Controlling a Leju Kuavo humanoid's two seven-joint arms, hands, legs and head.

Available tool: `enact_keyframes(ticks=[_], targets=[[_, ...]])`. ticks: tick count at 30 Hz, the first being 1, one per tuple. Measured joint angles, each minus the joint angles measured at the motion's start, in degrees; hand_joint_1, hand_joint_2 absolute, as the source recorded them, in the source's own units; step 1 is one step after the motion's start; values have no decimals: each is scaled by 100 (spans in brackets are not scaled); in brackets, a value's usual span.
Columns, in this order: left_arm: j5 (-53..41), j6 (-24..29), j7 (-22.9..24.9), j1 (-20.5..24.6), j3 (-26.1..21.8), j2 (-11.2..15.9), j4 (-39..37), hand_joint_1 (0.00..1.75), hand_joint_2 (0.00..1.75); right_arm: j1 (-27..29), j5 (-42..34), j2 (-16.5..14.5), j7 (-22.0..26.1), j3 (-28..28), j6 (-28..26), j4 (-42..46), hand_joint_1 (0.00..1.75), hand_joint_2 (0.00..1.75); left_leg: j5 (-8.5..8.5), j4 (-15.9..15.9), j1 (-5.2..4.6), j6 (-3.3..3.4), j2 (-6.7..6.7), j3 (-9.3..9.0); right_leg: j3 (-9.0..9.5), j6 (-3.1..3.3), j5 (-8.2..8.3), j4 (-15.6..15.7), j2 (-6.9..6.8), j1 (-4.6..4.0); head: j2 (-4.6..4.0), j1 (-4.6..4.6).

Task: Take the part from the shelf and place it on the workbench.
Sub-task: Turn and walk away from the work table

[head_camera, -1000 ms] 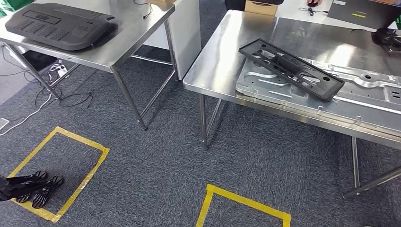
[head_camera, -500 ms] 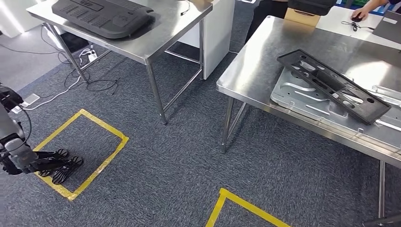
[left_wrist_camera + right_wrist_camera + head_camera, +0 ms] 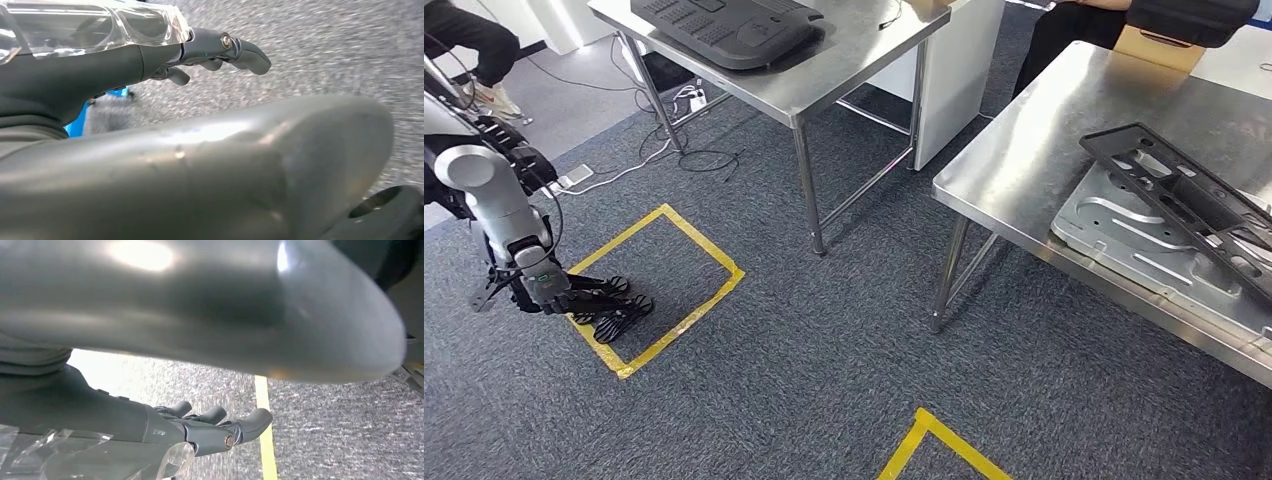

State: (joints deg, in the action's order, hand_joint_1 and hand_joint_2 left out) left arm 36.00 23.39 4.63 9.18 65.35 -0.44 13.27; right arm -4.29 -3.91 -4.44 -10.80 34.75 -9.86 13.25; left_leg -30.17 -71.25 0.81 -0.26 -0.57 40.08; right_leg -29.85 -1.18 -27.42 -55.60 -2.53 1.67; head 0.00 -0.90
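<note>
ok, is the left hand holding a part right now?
No. In the left wrist view the left hand hangs empty above the carpet, fingers spread, nothing in it.

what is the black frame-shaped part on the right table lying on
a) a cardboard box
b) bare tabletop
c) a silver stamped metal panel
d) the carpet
c: in the head view the black frame-shaped part lies across a silver stamped metal panel that sits on the right steel table.
</note>
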Motion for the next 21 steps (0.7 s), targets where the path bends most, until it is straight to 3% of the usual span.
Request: enact_keyframes(ticks=[2,4,5,7,9,10,11,13,14,15,16,18,20,21], targets=[[0,1,0,-8,0,0,0,0,0,-4,0,-3,1,2,1,0,0,0,376,859,-12,38,199,-444,50,-30,-32,0,-125,-5,0,-1],[-1,4,0,10,0,0,0,0,0,-7,3,-8,5,5,2,0,0,0,584,1507,-61,95,390,-771,99,-86,-72,2,-232,-26,0,2],[-2,5,0,16,0,0,0,0,0,-11,7,-9,10,6,2,0,0,0,593,1605,-87,120,417,-807,118,-117,-86,9,-280,-32,0,4],[-3,10,0,-1,0,0,0,0,0,-29,14,-15,18,8,3,1,0,0,610,1635,-94,170,293,-804,161,-185,-101,44,-345,-26,0,5],[-4,13,0,-22,0,-5,0,0,0,-41,16,-18,22,10,5,2,0,0,657,1710,-64,237,175,-843,135,-236,-221,-83,-170,-16,0,11],[-4,14,0,-21,0,-7,0,0,0,-38,17,-17,24,11,6,2,0,0,680,1741,-44,266,116,-864,28,-248,-372,-324,-22,-10,0,21],[-7,15,0,-15,0,-9,0,0,0,-31,17,-15,26,12,7,2,0,0,684,1747,-46,282,58,-867,-145,-250,-561,-686,116,-12,0,30],[-16,14,0,-10,0,-13,0,0,0,-16,17,-13,25,14,7,2,0,0,680,1743,-55,303,-81,-867,-560,-257,-852,-1464,220,-18,0,41],[-23,14,0,-17,0,-16,0,0,0,-11,17,-11,25,15,6,2,0,0,676,1741,-57,306,-159,-871,-675,-261,-845,-1633,231,-19,0,42],[-29,13,0,-23,0,-17,0,0,0,-9,17,-10,24,17,5,2,0,0,672,1735,-56,303,-243,-878,-682,-263,-717,-1569,241,-17,0,43],[-34,13,0,-28,0,-17,0,0,0,-11,17,-9,22,18,5,2,0,0,665,1726,-48,293,-327,-888,-572,-265,-497,-1274,276,-8,0,43],[-40,13,0,-20,0,-17,0,0,0,-7,17,-7,19,22,4,1,0,0,634,1680,-46,246,-489,-885,-232,-267,-101,-466,518,26,0,45],[-46,13,0,-13,0,-17,0,0,0,-10,16,-5,16,26,4,0,0,0,613,1646,-53,183,-619,-845,-58,-235,5,-59,693,42,0,45],[-50,13,0,-16,0,-17,0,0,0,-18,16,-5,13,28,4,0,0,0,616,1646,-49,149,-675,-824,-47,-200,-13,-39,671,24,0,45]])
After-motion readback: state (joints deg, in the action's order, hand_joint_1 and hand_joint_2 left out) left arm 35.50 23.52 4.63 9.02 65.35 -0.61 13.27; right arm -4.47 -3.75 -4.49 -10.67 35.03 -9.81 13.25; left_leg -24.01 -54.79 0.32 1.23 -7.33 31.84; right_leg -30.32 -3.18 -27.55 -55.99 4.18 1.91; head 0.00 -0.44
